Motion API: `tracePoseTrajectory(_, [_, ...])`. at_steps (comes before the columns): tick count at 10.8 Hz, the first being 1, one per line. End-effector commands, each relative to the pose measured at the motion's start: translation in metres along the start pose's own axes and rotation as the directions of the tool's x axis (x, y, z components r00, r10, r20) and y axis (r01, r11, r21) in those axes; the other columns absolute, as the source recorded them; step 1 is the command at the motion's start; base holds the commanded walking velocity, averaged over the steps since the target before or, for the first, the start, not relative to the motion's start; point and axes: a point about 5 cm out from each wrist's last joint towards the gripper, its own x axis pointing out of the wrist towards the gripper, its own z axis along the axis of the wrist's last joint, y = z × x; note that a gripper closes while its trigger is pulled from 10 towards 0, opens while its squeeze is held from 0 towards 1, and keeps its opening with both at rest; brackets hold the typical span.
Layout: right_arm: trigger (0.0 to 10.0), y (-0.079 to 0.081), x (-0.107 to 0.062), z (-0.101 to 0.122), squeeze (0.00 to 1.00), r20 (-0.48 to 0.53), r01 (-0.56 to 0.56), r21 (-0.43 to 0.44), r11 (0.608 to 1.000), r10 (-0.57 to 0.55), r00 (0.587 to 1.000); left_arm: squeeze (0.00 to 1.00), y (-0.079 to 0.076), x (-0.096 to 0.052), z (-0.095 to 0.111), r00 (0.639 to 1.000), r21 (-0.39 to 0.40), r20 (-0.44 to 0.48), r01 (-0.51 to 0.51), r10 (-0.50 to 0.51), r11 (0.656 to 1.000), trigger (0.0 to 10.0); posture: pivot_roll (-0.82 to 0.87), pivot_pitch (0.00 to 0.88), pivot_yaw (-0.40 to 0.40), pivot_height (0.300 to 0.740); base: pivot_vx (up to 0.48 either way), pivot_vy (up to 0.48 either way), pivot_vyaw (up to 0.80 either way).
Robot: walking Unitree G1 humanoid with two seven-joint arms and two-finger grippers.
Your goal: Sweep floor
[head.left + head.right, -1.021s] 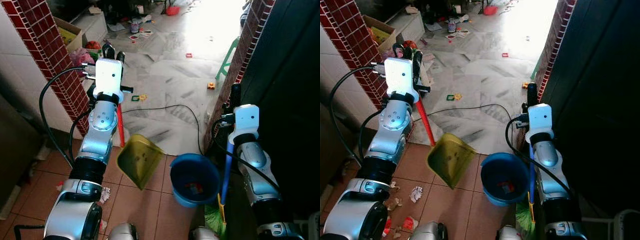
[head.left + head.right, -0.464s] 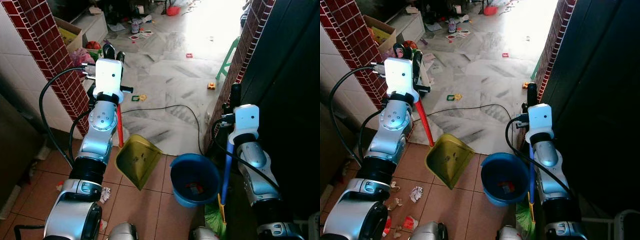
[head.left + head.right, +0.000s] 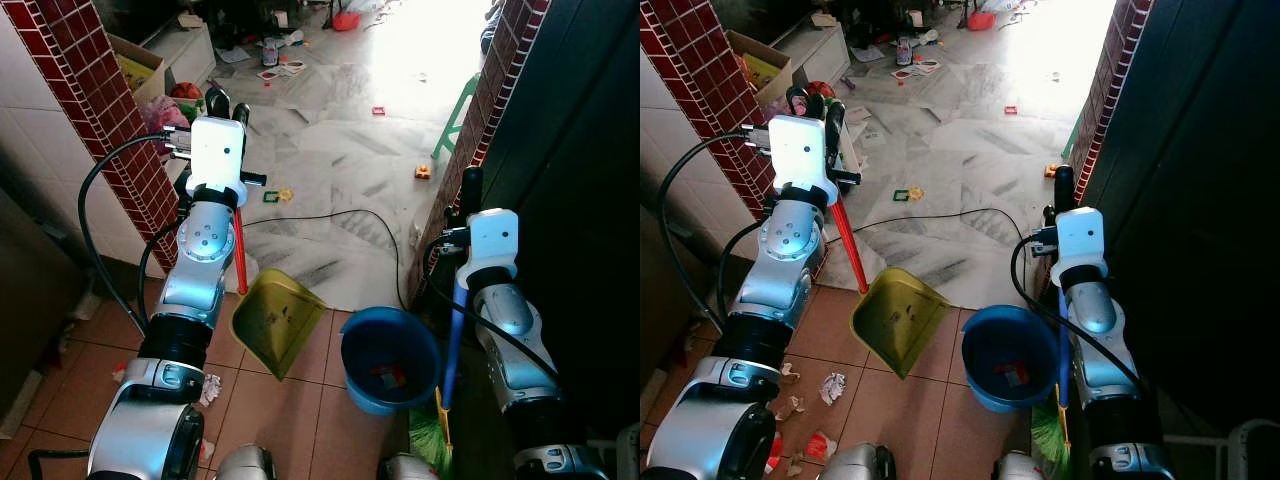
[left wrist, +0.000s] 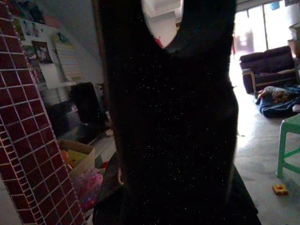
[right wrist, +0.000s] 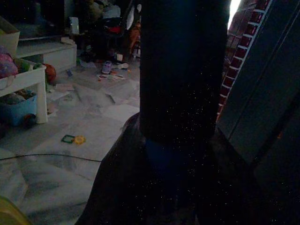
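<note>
A home: sofa (image 4: 259, 66), floor toys (image 3: 278, 195), brick pillars (image 3: 110, 120).

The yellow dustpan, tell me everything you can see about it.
The yellow dustpan looks like plastic, a scoop on a long red handle. The left gripper holds the handle up high, so the pan hangs tilted above the brown tile floor, its open face showing. It sits just left of the blue bucket, not touching it.

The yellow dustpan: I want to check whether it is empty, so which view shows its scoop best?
The right eye view: the yellow dustpan hangs unobstructed on its red handle, scoop facing up. The left eye view shows the same scoop, its handle partly behind the left arm. The right wrist view catches just a yellow corner; the left wrist view gives nothing useful.
</note>
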Motion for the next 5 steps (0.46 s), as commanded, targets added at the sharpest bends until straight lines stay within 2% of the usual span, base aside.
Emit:
tracePoseTrajectory(1, [10.0, 0.001, 0.005, 0.010, 0.00, 0.043, -0.002, 0.002, 1.000, 0.002, 0.999, 0.00, 0.004, 0.007, 0.022, 0.994, 0.002, 0.111, -0.020, 0.020, 1.000, 10.0, -0.11, 0.000, 0.028, 0.740, 0.000, 0.000, 0.00])
tracePoseTrajectory(3, [10.0, 0.001, 0.005, 0.010, 0.00, 0.043, -0.002, 0.002, 1.000, 0.002, 0.999, 0.00, 0.004, 0.007, 0.022, 0.994, 0.002, 0.111, -0.020, 0.020, 1.000, 10.0, -0.11, 0.000, 0.028, 0.740, 0.000, 0.000, 0.00])
tracePoseTrajectory(4, [10.0, 0.008, 0.007, 0.011, 0.00, 0.003, -0.097, 0.045, 0.994, 0.097, 0.995, 0.00, 0.003, -0.018, -0.017, 0.994, -0.105, -0.077, -0.079, 0.071, 0.991, 10.0, -0.07, 0.039, 0.028, 0.740, 0.000, 0.000, 0.00])
tracePoseTrajectory(5, [10.0, 0.015, -0.005, -0.015, 0.00, -0.153, -0.091, 0.158, 0.983, 0.115, 0.981, 0.00, -0.018, -0.074, -0.073, 0.921, -0.309, -0.387, -0.169, 0.039, 0.936, 10.0, -0.09, 0.011, 0.040, 0.740, 0.000, 0.000, 0.00])
